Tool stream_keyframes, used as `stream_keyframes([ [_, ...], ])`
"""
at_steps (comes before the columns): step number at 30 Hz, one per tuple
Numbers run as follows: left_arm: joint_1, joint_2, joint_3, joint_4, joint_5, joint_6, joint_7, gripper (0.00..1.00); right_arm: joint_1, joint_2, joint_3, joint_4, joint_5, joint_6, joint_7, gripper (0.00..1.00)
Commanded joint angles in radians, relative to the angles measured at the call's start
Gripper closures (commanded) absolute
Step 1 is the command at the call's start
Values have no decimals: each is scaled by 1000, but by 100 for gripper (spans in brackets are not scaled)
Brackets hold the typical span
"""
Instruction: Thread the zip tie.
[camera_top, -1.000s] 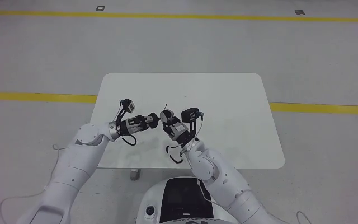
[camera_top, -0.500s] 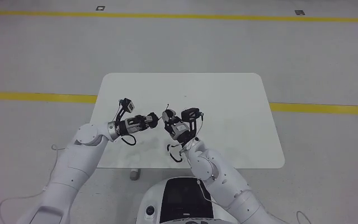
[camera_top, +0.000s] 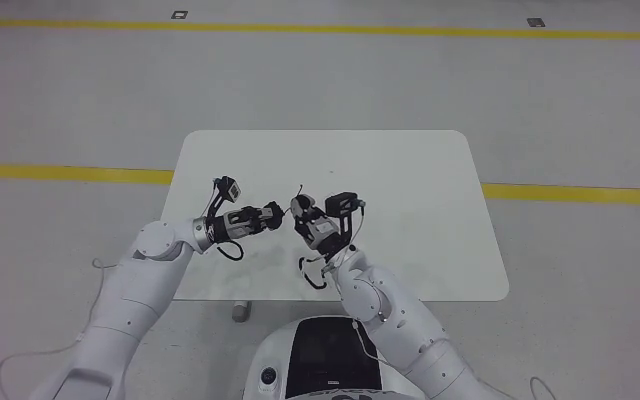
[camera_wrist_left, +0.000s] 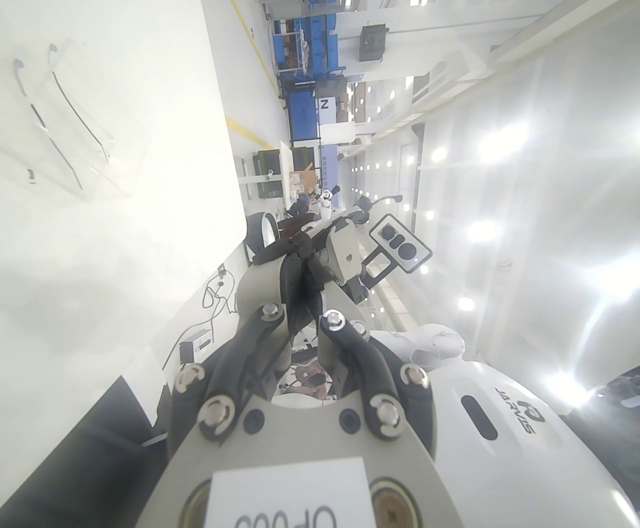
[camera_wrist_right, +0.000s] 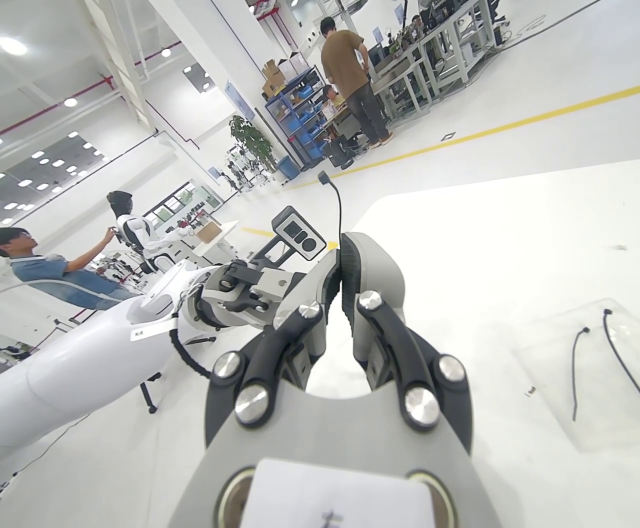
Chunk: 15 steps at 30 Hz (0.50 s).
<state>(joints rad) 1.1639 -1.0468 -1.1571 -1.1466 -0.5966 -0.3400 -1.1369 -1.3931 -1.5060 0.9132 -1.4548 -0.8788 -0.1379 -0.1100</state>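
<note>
The right claw was clenched on a thin black plastic zip tie, its head end sticking out past the tips, above the rounded white desk; the left claw sat just beside it, grip impossible to tell

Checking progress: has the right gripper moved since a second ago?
Yes, slightly: the right gripper, shut on the zip tie, shifted toward the table's right edge, away from the left gripper.

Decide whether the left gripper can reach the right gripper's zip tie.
Likely yes: the zip tie sticks up free above the right gripper, with the left gripper close beside it, nothing between.
</note>
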Motion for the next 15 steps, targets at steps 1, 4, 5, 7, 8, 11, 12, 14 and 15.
stream_keyframes([
  [1,-1,0,1,1,1,0,1,100,0,0,-1,-1,-3,-2,4,100],
  [4,-2,0,3,1,1,0,1,100,0,1,-2,-2,-7,-8,9,100],
  [5,-3,0,4,2,0,0,0,100,0,1,-4,-3,-9,-12,13,100],
  [7,-4,0,6,4,0,0,0,100,1,2,-4,-2,-12,-17,19,100],
  [8,-5,0,7,5,0,0,0,100,1,2,-4,-3,-13,-17,21,100],
  [11,-5,0,6,5,-2,0,0,100,-1,2,-1,-3,-13,-3,17,100],
  [12,-5,0,5,5,-3,0,0,100,-1,2,1,-3,-9,2,13,100],
  [14,-4,1,3,3,-4,0,-1,100,-2,1,4,-3,-6,9,9,100],
  [15,-3,1,1,2,-4,0,-1,100,-3,1,5,-4,-4,13,6,100],
])
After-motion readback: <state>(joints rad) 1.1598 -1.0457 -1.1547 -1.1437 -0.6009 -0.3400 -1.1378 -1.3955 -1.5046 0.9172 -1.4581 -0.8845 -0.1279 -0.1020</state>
